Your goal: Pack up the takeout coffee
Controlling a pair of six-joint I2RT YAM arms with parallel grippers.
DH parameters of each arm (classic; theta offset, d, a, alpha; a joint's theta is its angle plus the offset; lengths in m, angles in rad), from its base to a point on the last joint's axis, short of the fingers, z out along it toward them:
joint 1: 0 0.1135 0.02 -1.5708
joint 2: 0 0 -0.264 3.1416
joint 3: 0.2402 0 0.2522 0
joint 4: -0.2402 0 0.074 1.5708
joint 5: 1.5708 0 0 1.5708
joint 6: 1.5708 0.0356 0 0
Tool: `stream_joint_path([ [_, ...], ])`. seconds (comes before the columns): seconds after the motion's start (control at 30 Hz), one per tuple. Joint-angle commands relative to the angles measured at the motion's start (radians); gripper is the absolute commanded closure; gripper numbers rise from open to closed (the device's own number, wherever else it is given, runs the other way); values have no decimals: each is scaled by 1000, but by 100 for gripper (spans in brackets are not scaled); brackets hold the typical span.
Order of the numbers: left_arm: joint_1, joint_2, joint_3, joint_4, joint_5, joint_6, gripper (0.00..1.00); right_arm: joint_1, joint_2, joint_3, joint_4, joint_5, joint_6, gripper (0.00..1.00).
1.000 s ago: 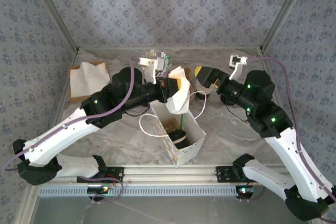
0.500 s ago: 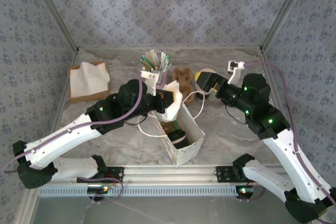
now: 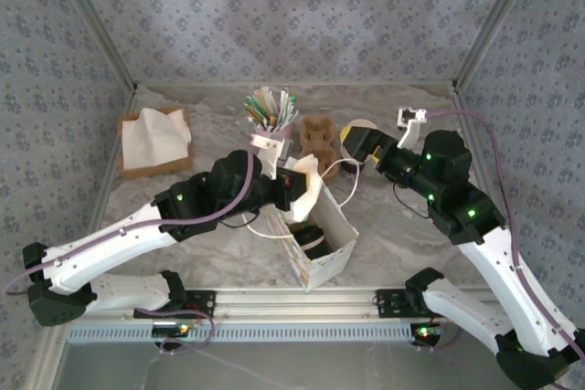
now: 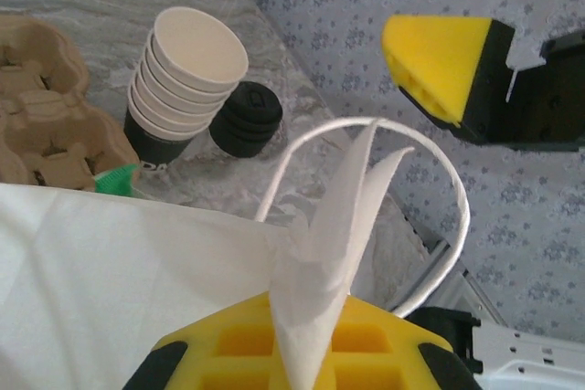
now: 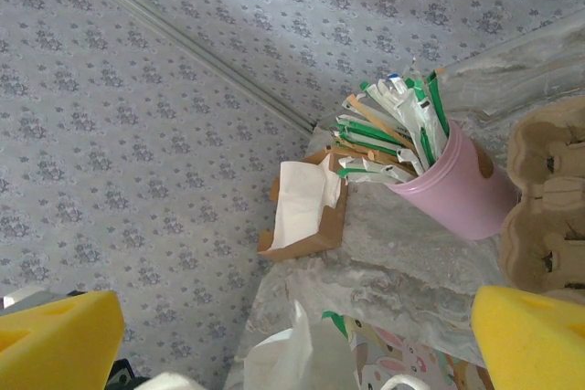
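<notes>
A grey-veined marble table (image 3: 384,235) carries a brown tray of white napkins (image 3: 146,143) at 10 o'clock and a pink holder (image 5: 452,194) bristling with wrapped sticks at 12 o'clock. A brown pulp cup carrier (image 3: 317,134) lies just beside the holder, with a stack of lidless cream cups (image 4: 183,79) and a short pile of black lids (image 4: 245,118) at 1 o'clock. An open white paper bag (image 3: 324,244) stands near the centre, toward 6 o'clock.
</notes>
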Motion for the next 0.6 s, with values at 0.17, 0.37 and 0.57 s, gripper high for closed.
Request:
stream_joint_path([
  [0.17, -20, -9, -20, -39, -39, -13, 100, -6, -22, -13, 17, -20, 18, 0],
  [0.37, -20, -4, -30, -117, -132, -13, 100, -6, -29, -18, 16, -22, 20, 0],
  [0.57, -19, 43, -15, -187, -172, -25, 100, -8, -34, -18, 12, -24, 20, 0],
])
